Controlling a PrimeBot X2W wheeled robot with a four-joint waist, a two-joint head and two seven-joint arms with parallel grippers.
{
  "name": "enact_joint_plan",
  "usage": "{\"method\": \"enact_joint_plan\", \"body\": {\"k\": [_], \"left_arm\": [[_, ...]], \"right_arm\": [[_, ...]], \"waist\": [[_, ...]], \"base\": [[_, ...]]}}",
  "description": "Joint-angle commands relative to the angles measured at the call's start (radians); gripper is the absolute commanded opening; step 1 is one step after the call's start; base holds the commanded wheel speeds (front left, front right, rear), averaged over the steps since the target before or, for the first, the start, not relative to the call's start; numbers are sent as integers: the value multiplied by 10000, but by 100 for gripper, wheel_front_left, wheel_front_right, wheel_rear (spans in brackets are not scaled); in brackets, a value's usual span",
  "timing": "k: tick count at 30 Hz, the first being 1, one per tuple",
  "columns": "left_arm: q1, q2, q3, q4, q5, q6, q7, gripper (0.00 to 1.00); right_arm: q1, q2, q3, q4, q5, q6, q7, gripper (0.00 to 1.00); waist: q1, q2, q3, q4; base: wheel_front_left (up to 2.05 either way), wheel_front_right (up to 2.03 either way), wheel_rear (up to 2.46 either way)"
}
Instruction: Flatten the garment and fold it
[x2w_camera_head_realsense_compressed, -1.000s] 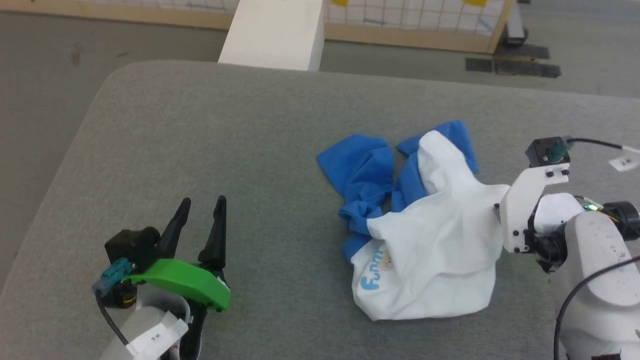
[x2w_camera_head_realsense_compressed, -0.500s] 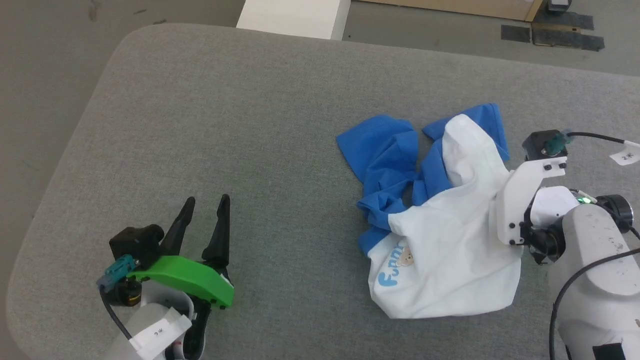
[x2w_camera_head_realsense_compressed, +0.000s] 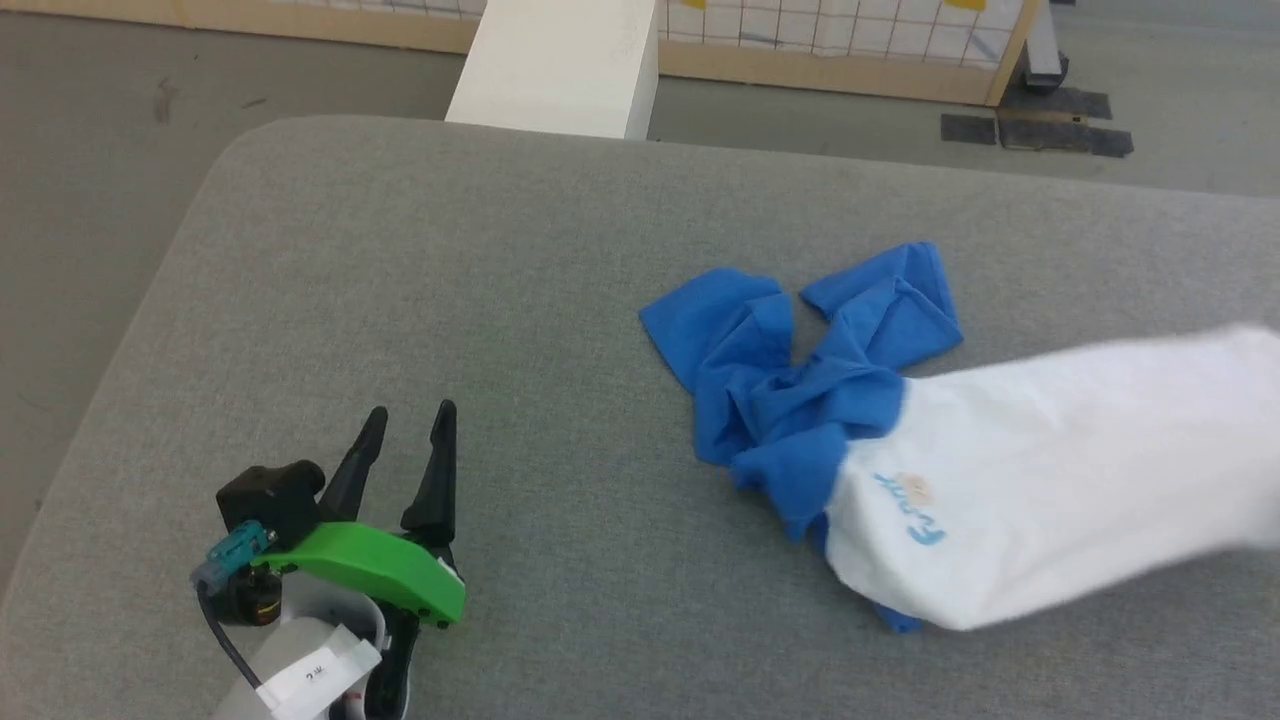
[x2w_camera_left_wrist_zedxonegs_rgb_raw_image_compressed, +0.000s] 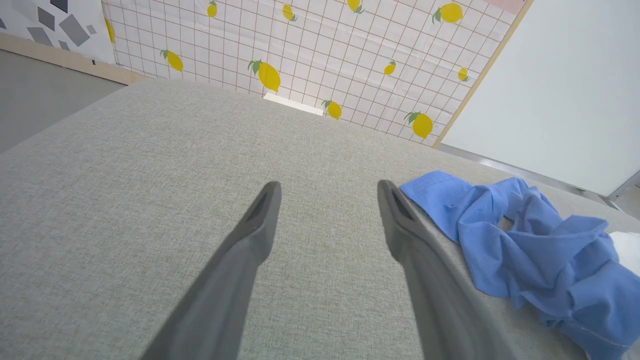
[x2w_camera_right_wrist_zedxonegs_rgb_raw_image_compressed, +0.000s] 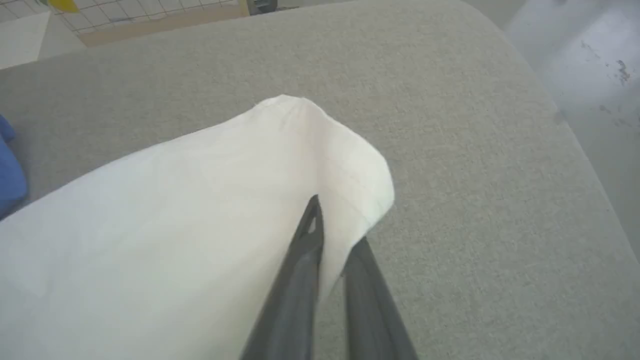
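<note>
So the white soft-cloth shirt with bright blue long sleeves (x2w_camera_head_realsense_compressed: 1050, 480) sits on the right side of the head view. Its white body is stretched out toward the right edge and looks a bit blurry there. The blue sleeves (x2w_camera_head_realsense_compressed: 800, 370) are bunched in a crumpled heap just right of centre, and the small blue lettering (x2w_camera_head_realsense_compressed: 910, 515) shows on the white part near where the blue begins.

In the right wrist view, the right gripper (x2w_camera_right_wrist_zedxonegs_rgb_raw_image_compressed: 336, 220) is clamped on a white edge of the shirt near its corner, one dark finger on top of the cloth and the other just beside it underneath.

The left gripper (x2w_camera_head_realsense_compressed: 410, 410) is down in the lower left of the head view, well apart from the shirt, fingers spread wide with nothing between them, a bright green plastic bracket (x2w_camera_head_realsense_compressed: 370, 565) behind them.

Everything's on a big grey fabric-covered table with rounded corners (x2w_camera_head_realsense_compressed: 450, 250). A white rectangular block (x2w_camera_head_realsense_compressed: 560, 60) stands past its far edge at the top, and the left wrist view shows a grid-patterned wall with yellow lemons (x2w_camera_left_wrist_zedxonegs_rgb_raw_image_compressed: 300, 50) beyond.
</note>
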Motion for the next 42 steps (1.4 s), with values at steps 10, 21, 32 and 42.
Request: {"method": "enact_joint_plan", "body": {"k": [10, 21, 32, 42], "left_arm": [[402, 95, -19, 24, -158, -42, 131, 100], [654, -25, -108, -48, -297, 35, 182, 100], [510, -355, -369, -63, -330, 252, 506, 100], [-3155, -1467, -1915, 1729, -444, 368, 4799, 100]], "right_arm": [[1096, 1758, -2267, -1581, -1032, -15, 106, 100], [2360, 2148, 83, -4039, 1620, -15, -3882, 100], [4417, 2194, 1173, -3396, 3185, -15, -5021, 100], [3945, 2195, 1452, -3595, 3050, -15, -4875, 100]], "waist": [[0, 58, -476, -283], [0, 58, -1127, -638], [0, 58, -1375, -1085], [0, 58, -702, -1781]], "base": [[0, 0, 0], [0, 0, 0], [0, 0, 0], [0, 0, 0]]}}
